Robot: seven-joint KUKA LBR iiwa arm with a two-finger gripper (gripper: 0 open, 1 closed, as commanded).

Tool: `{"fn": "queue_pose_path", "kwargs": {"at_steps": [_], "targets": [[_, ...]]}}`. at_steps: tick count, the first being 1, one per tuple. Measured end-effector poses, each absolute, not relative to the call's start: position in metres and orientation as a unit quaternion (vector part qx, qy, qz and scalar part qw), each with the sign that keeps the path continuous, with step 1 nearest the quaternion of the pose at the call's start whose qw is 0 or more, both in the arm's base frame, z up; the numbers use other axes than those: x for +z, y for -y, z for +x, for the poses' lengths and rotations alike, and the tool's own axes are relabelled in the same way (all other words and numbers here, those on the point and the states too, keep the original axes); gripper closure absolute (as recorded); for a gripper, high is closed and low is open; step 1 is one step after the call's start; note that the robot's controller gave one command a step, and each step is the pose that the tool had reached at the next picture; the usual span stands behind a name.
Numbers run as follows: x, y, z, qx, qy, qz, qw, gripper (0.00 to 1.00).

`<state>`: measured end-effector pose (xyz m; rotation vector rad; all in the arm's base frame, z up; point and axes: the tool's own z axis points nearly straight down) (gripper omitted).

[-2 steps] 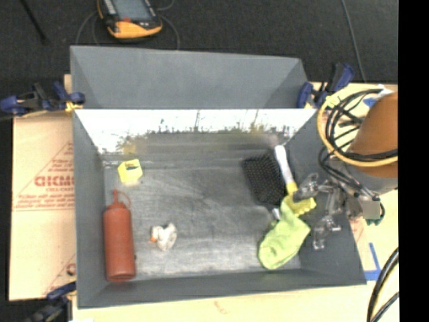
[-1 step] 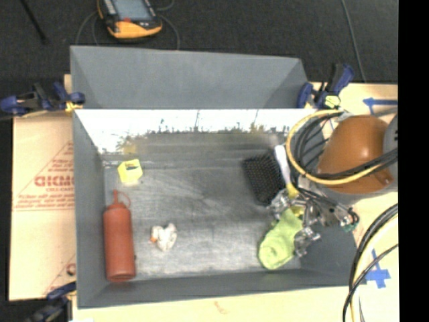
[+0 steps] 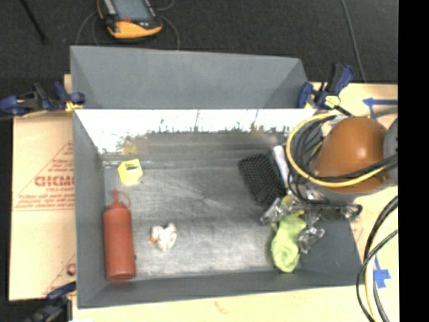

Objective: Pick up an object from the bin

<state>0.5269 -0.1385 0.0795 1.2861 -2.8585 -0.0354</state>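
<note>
The arm's orange cover [image 3: 352,149], ringed by black and yellow cables [image 3: 299,154], rises closest to the lens at the right side of the grey metal bin [image 3: 201,284]. Below it the gripper [image 3: 293,225] is down in the bin's front right corner. Its metal fingers [image 3: 273,212] stand apart, one on each side of the upper end of a soft, light green bundle [image 3: 285,250]. The bundle lies on the bin floor, its lower end close to the front wall. Whether the fingers press on it cannot be told from this angle.

Just behind the gripper, toward the back wall, a black ribbed object [image 3: 260,177] lies flat on the floor with its near corner beside the gripper's left finger.

The other things lie well apart from the gripper, on the left half of the floor. A red squeeze bottle [image 3: 119,240] lies along the left wall with its nozzle pointing toward the back. A small crumpled white scrap [image 3: 163,236] with a touch of orange sits just to the bottle's right. A little yellow block [image 3: 130,171] rests near the back left corner, beyond the bottle's nozzle. The middle of the floor between the scrap and the green bundle is bare grey metal.
</note>
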Motion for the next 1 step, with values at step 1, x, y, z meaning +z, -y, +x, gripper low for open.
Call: {"fn": "queue_pose_path", "kwargs": {"at_steps": [1], "targets": [[0.0747,0.1405,0.5327,-0.010,0.917,0.398,-0.001,0.00]]}}
